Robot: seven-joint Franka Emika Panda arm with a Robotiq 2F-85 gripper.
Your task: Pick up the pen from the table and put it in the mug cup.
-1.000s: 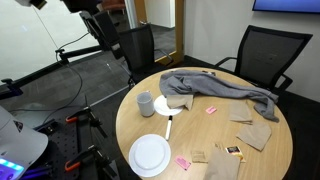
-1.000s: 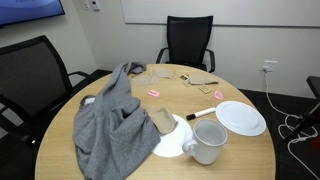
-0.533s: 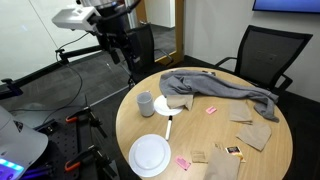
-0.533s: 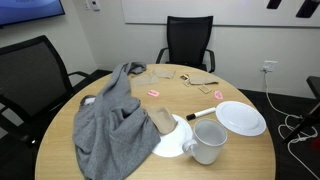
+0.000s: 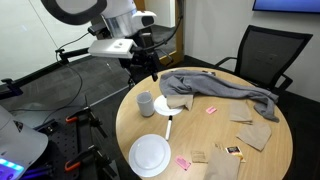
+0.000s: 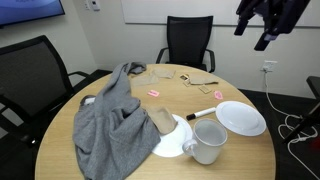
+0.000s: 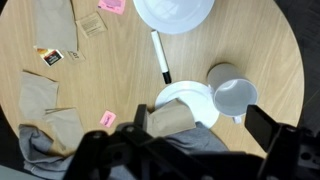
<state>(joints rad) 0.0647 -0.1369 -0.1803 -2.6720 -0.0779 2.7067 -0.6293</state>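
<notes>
The pen (image 5: 168, 127) lies flat on the light wood table (image 5: 205, 135), between the grey mug (image 5: 146, 103) and the flat white plate (image 5: 150, 155). In the wrist view the pen (image 7: 160, 56) lies with its dark end toward the low white dish (image 7: 178, 98), and the mug (image 7: 232, 95) stands upright and empty beside that dish. The pen (image 6: 205, 113) and mug (image 6: 208, 142) also show in an exterior view. My gripper (image 5: 152, 72) (image 6: 252, 35) (image 7: 195, 130) is open and empty, high above the table's edge near the mug.
A grey cloth (image 5: 215, 88) is spread over the table's far side and partly covers the dish. Brown paper napkins (image 7: 45, 95), pink sweetener packets and other small packets (image 7: 50, 56) are scattered about. Black office chairs (image 6: 188, 45) stand round the table.
The arm has come down toward the table; the gripper now hangs over the table's edge. The pen and mug have not moved.
</notes>
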